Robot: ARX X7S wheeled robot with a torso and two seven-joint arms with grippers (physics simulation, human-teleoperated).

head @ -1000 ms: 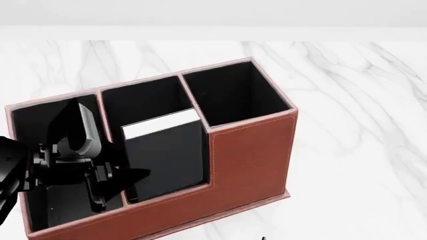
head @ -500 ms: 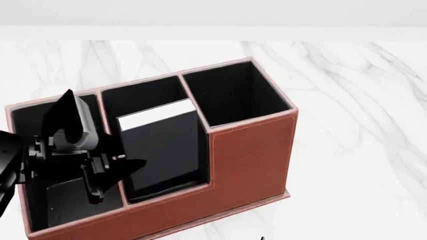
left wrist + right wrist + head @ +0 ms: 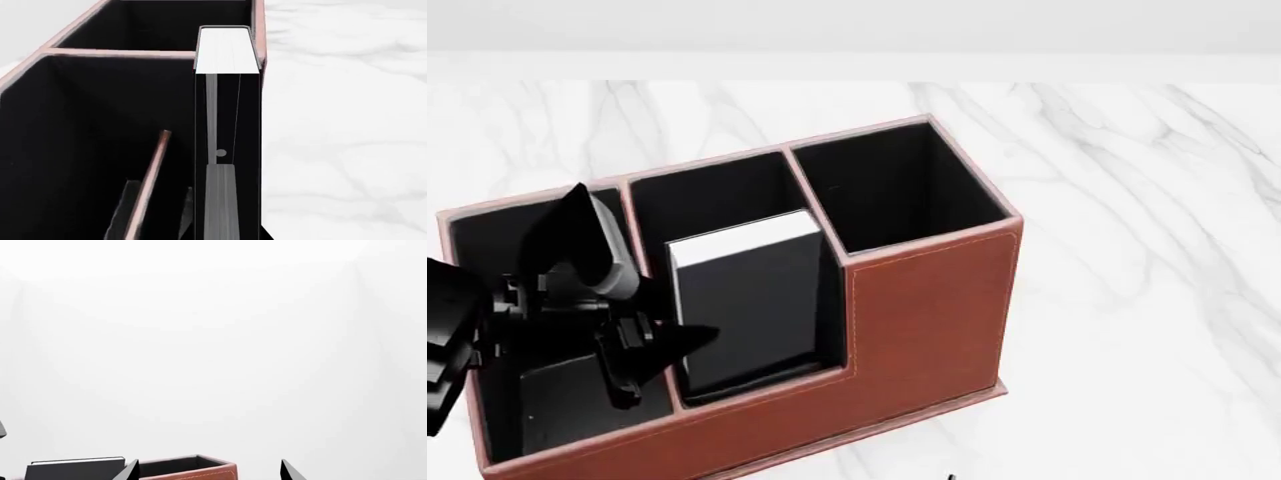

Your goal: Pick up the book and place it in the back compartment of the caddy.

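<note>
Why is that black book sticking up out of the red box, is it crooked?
Yes, a bit odd: the book stands in the caddy's middle front cell, poking above the low front wall and leaning slightly. The left hand is right beside it. Nothing looks spilled or broken.

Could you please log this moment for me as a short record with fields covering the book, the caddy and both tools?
book: black book with white page edge up, standing tilted in the caddy's middle cell
caddy: red-brown caddy with black lining, on the white marble table
left tool: left tool low over the caddy's left cells, beside the book; grip on the book cannot be confirmed
right tool: right tool apart from the caddy, its two tips spread, holding nothing
</note>
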